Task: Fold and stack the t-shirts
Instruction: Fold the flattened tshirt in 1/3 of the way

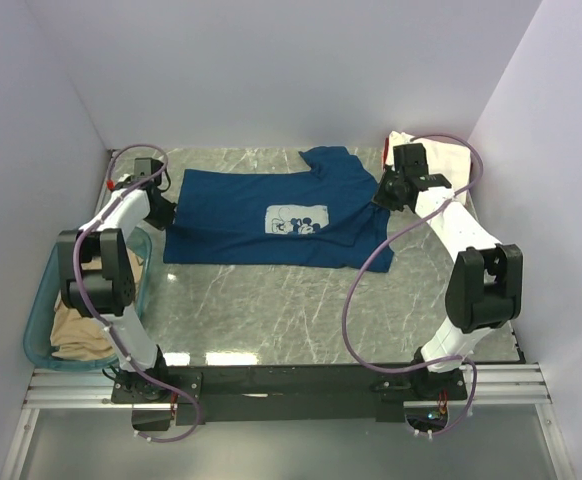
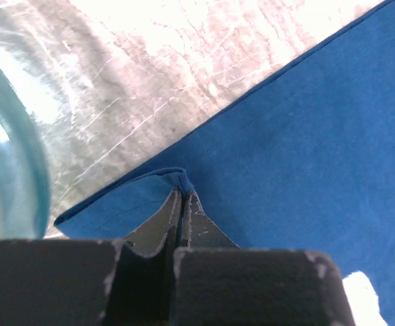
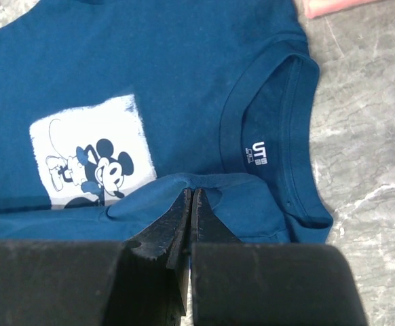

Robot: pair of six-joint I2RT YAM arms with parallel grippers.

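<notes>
Our left end effector [image 2: 182, 198] and right end effector [image 3: 191, 198] pinch the navy blue mouse-print cloth t-shirt [image 1: 271, 215], twelve o'clock; folding seems barely begun.

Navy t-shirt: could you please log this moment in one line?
left gripper shut on navy t-shirt edge | right gripper shut on cloth beside collar
</notes>
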